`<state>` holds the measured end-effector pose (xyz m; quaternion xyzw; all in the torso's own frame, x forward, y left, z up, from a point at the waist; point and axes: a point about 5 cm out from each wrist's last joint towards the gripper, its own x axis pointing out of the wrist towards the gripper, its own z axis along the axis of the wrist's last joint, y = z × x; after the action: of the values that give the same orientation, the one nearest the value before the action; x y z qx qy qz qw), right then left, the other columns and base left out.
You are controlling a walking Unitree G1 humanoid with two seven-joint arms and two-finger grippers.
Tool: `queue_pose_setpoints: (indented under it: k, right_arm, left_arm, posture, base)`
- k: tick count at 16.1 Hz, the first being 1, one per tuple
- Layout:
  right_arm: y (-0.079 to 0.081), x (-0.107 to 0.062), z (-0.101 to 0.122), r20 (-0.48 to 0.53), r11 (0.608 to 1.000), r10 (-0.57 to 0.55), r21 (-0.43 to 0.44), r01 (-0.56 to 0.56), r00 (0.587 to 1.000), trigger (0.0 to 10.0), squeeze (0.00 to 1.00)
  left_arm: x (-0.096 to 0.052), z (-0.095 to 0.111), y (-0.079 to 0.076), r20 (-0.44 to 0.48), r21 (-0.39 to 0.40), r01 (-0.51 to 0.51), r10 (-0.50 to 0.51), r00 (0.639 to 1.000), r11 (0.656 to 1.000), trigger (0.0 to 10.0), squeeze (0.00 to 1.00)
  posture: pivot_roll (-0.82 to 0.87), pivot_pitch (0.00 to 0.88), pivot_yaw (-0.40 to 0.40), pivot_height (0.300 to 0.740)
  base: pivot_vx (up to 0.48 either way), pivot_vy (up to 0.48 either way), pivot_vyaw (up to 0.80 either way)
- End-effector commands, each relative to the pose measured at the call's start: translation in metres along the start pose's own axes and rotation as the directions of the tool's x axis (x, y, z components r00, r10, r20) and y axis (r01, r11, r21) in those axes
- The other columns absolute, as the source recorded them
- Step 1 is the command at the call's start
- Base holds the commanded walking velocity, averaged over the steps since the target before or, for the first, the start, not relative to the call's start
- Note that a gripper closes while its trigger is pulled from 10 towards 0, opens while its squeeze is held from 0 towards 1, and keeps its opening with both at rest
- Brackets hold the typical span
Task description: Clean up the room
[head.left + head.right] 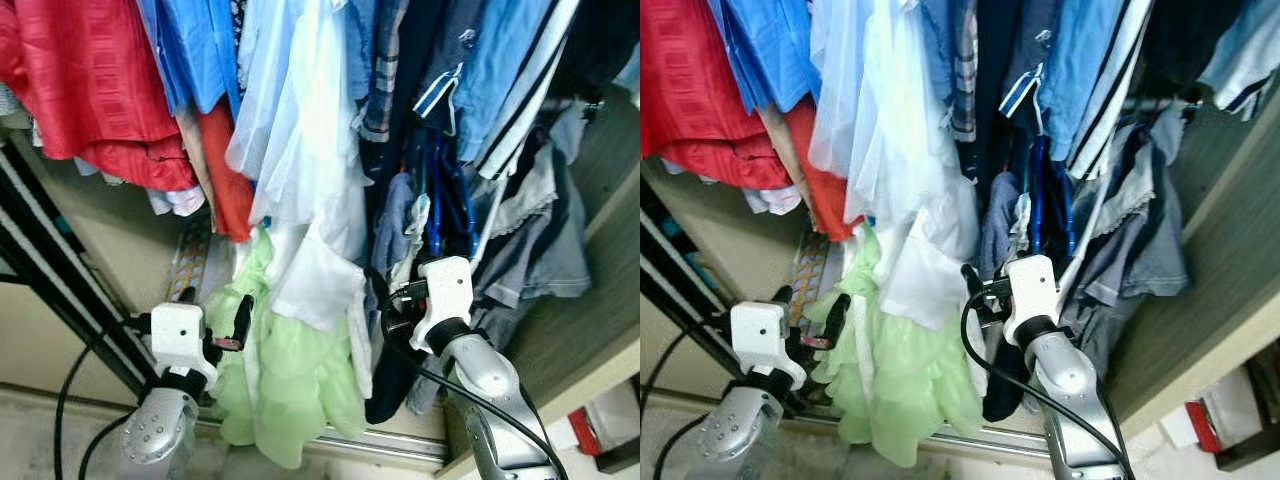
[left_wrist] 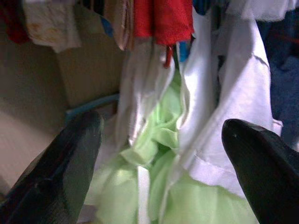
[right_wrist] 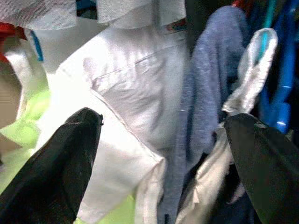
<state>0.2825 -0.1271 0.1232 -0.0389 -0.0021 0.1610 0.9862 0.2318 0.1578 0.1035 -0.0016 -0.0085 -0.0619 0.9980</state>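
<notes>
Before the robot: a wardrobe point(image 1: 590, 300) packed with hanging clothes, its sliding-door rail point(image 1: 380, 440) at the bottom.
Left gripper point(image 1: 215, 320): raised low on the left, fingers spread wide and holding nothing, aimed at the green dress point(image 1: 290, 380).
Right gripper point(image 1: 395, 305): raised right of centre, fingers also wide apart and empty, pointed at the white shirt point(image 3: 135, 93) and the grey-blue cloth point(image 3: 205, 93) beside it.
Green dress: hangs lowest of all, its hem down over the rail; it is just beside the left gripper, between the two arms.
White shirt: hangs over the top of the green dress, just ahead of the right gripper.
Red garments point(image 1: 90, 80): high on the left, well clear of both grippers.
Blue hangers point(image 1: 440, 200): above the right gripper, among dark clothes.
Step, as I judge it: tucking loose clothes back inside so the door can slide.
How to do it well: take one layer only, low on the fabric, and push inward past the rail, not downward, which would strain the hanger.
Risk: thin cloth may snag on a finger or slip off its hanger.
</notes>
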Motion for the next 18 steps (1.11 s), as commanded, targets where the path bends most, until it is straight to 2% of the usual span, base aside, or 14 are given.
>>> queue_pose_setpoints:
  k: [1,2,3,5,6,7,9,10,11,13,14,15,17,18]
  right_arm:
    - [0.001,0.005,0.002,0.011,1.000,0.007,-0.030,-0.007,1.000,10.0,0.00]
    - [0.000,0.009,0.002,0.016,1.000,-0.014,0.000,0.014,1.000,10.0,0.00]
    - [0.000,0.014,0.001,0.019,0.998,-0.051,0.029,0.051,0.999,10.0,0.00]
    - [-0.008,0.020,-0.004,0.023,0.993,-0.117,0.017,0.117,0.993,10.0,0.00]
    - [-0.011,0.021,-0.008,0.004,0.990,-0.138,0.033,0.137,0.990,10.0,0.00]
    - [-0.011,0.022,-0.013,-0.008,0.989,-0.146,0.021,0.146,0.989,10.0,0.00]
    - [-0.004,0.026,-0.009,0.021,0.993,-0.110,0.038,0.109,0.994,10.0,0.00]
    - [-0.003,0.026,-0.006,0.034,0.994,-0.099,0.051,0.097,0.994,10.0,0.00]
    - [-0.005,0.023,0.001,0.074,0.996,-0.084,0.033,0.082,0.994,10.0,0.00]
    - [-0.008,0.009,-0.003,0.045,0.997,-0.073,0.017,0.073,0.996,10.0,0.00]
    - [-0.008,0.003,-0.002,0.057,0.999,-0.048,0.002,0.047,0.997,10.0,0.00]
    - [-0.012,-0.017,-0.006,0.022,0.999,0.024,-0.040,-0.023,0.999,10.0,0.00]
    - [-0.020,-0.036,-0.011,-0.036,0.997,0.042,-0.070,-0.045,0.998,10.0,0.00]
    - [-0.020,-0.039,-0.011,-0.039,0.995,0.058,-0.077,-0.060,0.998,10.0,0.00]
  left_arm:
    - [0.001,0.008,0.002,0.020,0.026,0.005,-0.005,1.000,1.000,10.0,0.00]
    - [-0.001,0.006,0.006,0.013,0.030,-0.006,0.005,1.000,1.000,10.0,0.00]
    - [-0.001,-0.003,0.005,-0.012,0.001,-0.007,0.007,1.000,1.000,10.0,0.00]
    - [0.008,-0.015,-0.011,-0.017,-0.039,0.078,-0.079,0.997,0.996,10.0,0.00]
    - [0.010,-0.020,-0.014,-0.034,-0.038,0.090,-0.091,0.995,0.995,10.0,0.00]
    - [0.014,-0.026,-0.015,-0.054,-0.077,0.065,-0.069,0.996,0.995,10.0,0.00]
    - [0.027,-0.017,-0.025,-0.024,-0.100,0.087,-0.090,0.996,0.991,10.0,0.00]
    - [0.028,-0.015,-0.026,-0.017,-0.101,0.091,-0.094,0.995,0.991,10.0,0.00]
    - [0.027,-0.009,-0.022,0.005,-0.078,0.069,-0.068,0.998,0.995,10.0,0.00]
    - [0.013,-0.007,-0.009,-0.004,-0.068,0.013,-0.013,1.000,0.998,10.0,0.00]
    - [0.008,-0.007,-0.007,0.000,-0.070,0.030,-0.030,1.000,0.997,10.0,0.00]
    - [-0.010,-0.008,0.004,-0.018,-0.091,0.016,-0.018,1.000,0.996,10.0,0.00]
    - [-0.030,-0.012,0.011,-0.041,-0.037,0.020,-0.022,0.999,0.999,10.0,0.00]
    - [-0.033,-0.013,0.012,-0.048,-0.026,0.019,-0.020,0.999,0.999,10.0,0.00]
  posture:
    - [0.03,0.073,0.011,0.740]
    - [0.03,0.068,-0.007,0.740]
    - [0.03,0.058,-0.039,0.740]
    - [0.05,0.007,-0.128,0.740]
    - [0.05,0.005,-0.129,0.740]
    - [0.05,0.000,-0.129,0.740]
    - [0.02,0.000,-0.105,0.740]
    - [0.02,0.000,-0.105,0.740]
    - [-0.01,0.015,-0.072,0.740]
    - [-0.03,0.042,-0.051,0.740]
    - [-0.03,0.045,-0.045,0.740]
    - [-0.04,0.070,-0.033,0.740]
    - [-0.04,0.087,-0.045,0.740]
    - [-0.04,0.087,-0.045,0.740]
  base:
    - [0.000,0.000,0.00]
    - [0.000,0.000,0.00]
    - [0.000,0.000,0.00]
    - [0.000,0.000,0.00]
    - [0.000,0.000,0.00]
    - [0.000,0.000,0.00]
    - [0.000,0.000,0.00]
    - [0.000,0.000,0.00]
    - [0.000,0.000,0.00]
    - [0.000,0.000,0.00]
    - [0.000,0.000,0.00]
    - [0.000,0.000,0.00]
    - [0.000,0.000,0.00]
    - [0.000,0.000,0.00]
